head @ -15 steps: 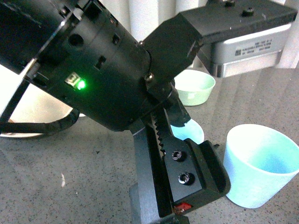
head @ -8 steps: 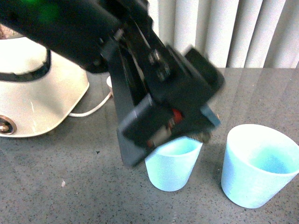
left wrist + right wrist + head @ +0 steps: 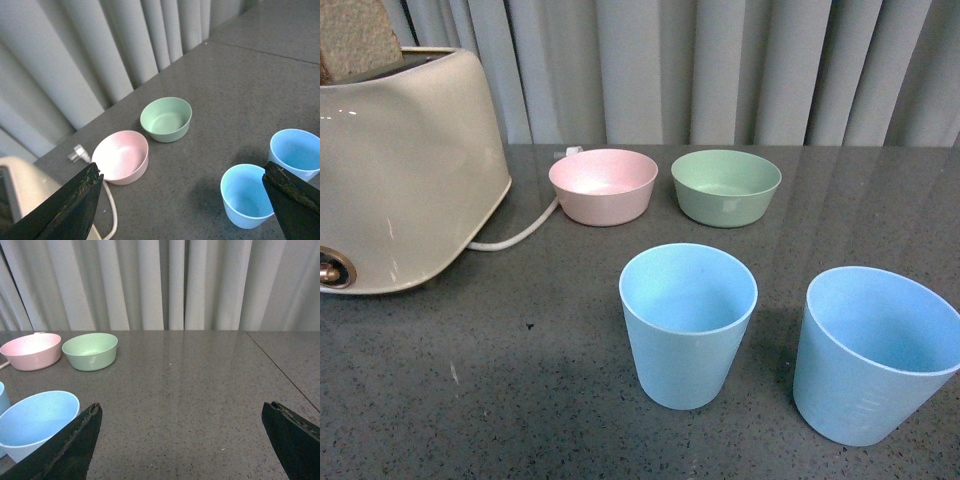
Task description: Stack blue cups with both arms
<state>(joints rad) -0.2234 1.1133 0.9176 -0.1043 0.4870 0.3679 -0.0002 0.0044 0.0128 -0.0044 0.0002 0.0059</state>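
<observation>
Two light blue cups stand upright and apart on the grey table: one near the middle (image 3: 688, 322) and one at the right (image 3: 874, 352). No arm shows in the front view. From the left wrist view, high above the table, both cups appear, the nearer one (image 3: 246, 196) and the farther one (image 3: 296, 153); my left gripper (image 3: 182, 192) is open and empty. My right gripper (image 3: 182, 427) is open over bare table, and one blue cup (image 3: 36, 423) stands beside one of its fingers (image 3: 70, 450). A sliver of the other cup (image 3: 2, 395) shows at the frame edge.
A pink bowl (image 3: 603, 185) and a green bowl (image 3: 726, 186) sit behind the cups. A cream toaster (image 3: 400, 165) stands at the left with its white cord (image 3: 515, 238) trailing toward the pink bowl. A grey curtain (image 3: 720, 70) closes off the back.
A black arm that filled the front view over the middle cup has left that view. Both cups stand where they were.
</observation>
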